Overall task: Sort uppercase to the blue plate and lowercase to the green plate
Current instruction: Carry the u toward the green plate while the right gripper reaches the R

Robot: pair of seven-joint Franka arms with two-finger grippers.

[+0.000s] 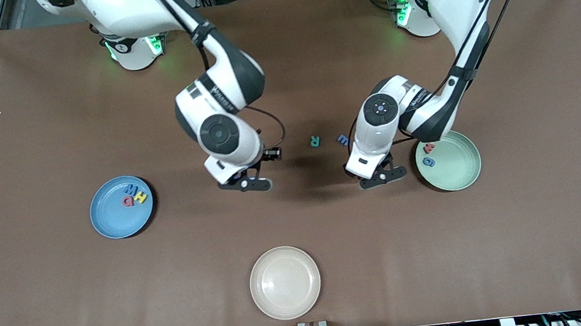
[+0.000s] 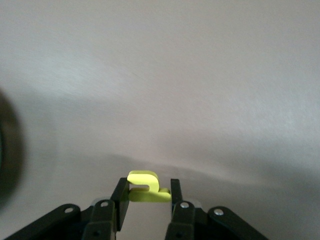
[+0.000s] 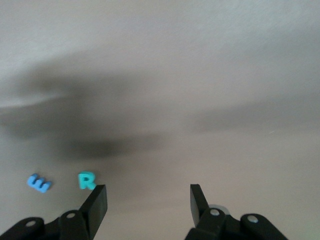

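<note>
Yellow foam lowercase h [image 2: 148, 188] sits pinched in my left gripper [image 1: 382, 176], just beside the pale green plate's [image 1: 463, 177] rim toward the right arm, whose gripper [image 1: 251, 183] hangs wide and empty.

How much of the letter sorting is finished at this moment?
Done: M, H and Q lie in the blue plate; w and g in the green plate. In hand: the left gripper holds the yellow h. Left: teal R and blue m on the table; the right gripper is open.
</note>
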